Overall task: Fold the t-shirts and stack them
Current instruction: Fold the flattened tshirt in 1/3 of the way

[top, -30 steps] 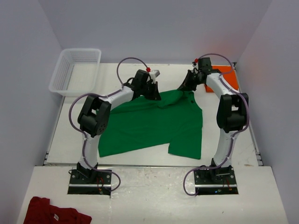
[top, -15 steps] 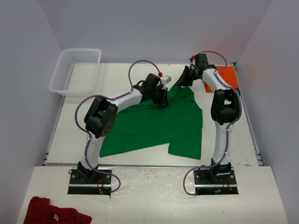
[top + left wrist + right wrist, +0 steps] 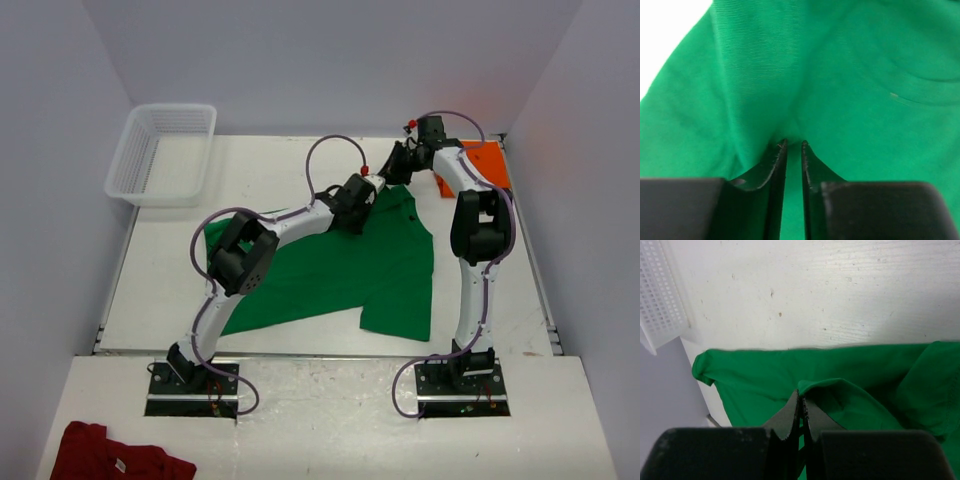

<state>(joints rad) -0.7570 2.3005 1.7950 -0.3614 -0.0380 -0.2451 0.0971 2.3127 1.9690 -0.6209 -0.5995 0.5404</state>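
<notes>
While the green t-shirt (image 3: 330, 265) is lying spread and rumpled on the table (image 3: 260, 170), its fold not yet made, only the right gripper is pinching its far edge, probably to lift and carry that edge over.

Left gripper (image 3: 792, 142): fingers are standing almost together, holding nothing between the tips, with the shirt spreading ahead and to both sides.

Right gripper (image 3: 801, 396): fingers are clamping narrowly on a raised fold, with cloth lying beneath and beside them and bare table beyond; the orange t-shirt (image 3: 488, 160) is lying apart, off to their right.
</notes>
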